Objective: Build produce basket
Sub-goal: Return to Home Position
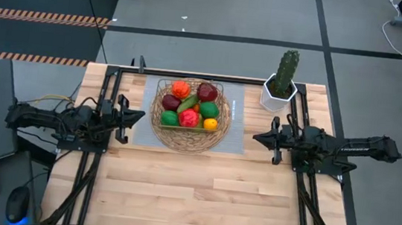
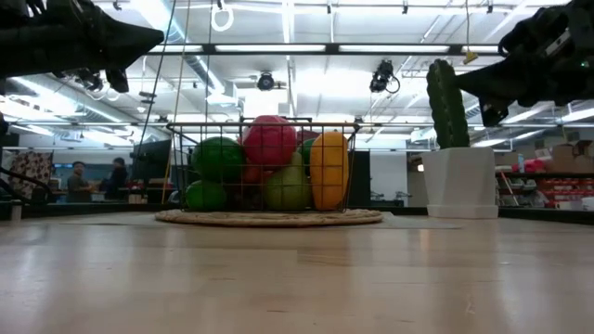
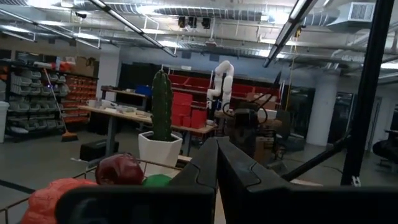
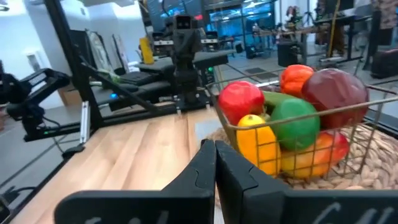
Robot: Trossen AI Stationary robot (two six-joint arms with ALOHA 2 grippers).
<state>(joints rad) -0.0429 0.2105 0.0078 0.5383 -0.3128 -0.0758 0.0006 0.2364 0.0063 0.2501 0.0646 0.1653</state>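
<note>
Wicker basket [image 1: 186, 143] near far edge; left gripper [image 1: 141, 116], right gripper [image 1: 256, 138] flanking, apart.

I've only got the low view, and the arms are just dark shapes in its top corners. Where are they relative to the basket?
Observer: From above, the left pincer points at the basket from its left and the right pincer from its right. Neither touches it.
Operator: Open or shut?
Observer: Both shut, holding nothing, by the wrist views.
Operator: What's behind the front fruit?
Observer: A dark red apple and an orange piece along the far side.
</note>
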